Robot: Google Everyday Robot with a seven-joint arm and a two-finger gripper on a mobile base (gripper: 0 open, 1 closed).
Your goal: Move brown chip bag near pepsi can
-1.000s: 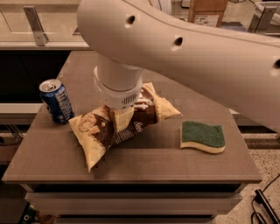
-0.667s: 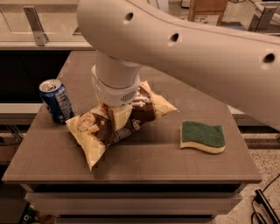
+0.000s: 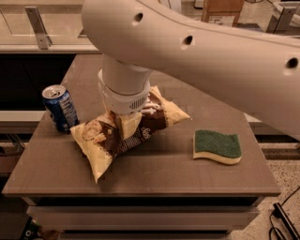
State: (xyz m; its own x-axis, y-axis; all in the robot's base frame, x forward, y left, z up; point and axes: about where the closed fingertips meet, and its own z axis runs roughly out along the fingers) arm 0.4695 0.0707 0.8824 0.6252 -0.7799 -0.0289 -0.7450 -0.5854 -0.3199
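Lying on the left half of the table [image 3: 154,174], the brown chip bag [image 3: 117,136] stretches on a slant, 1 pale yellow corner pointing at the front edge and the other toward the table's middle. The gripper [image 3: 136,115] sits straight down on the bag's dark middle, under the round white wrist; its fingers [image 3: 116,119] are opening at the crumpled film, releasing the bag's top. The pepsi can [image 3: 60,108] stands upright at the left edge, just beside the bag's left end; whether they touch cannot be told. A green-topped yellow sponge [image 3: 217,146] lies flat near the right edge, well apart from the bag. The thick white arm [image 3: 211,51] crosses above the back right corner. The tabletop is a matte grey-brown slab with a darker shelf below its front edge. Behind it runs a pale counter with a metal bracket [image 3: 38,26] and a cardboard box [image 3: 222,11]. Speckled floor [image 3: 286,180] shows past the right edge, with a black cable [image 3: 281,220] on it.
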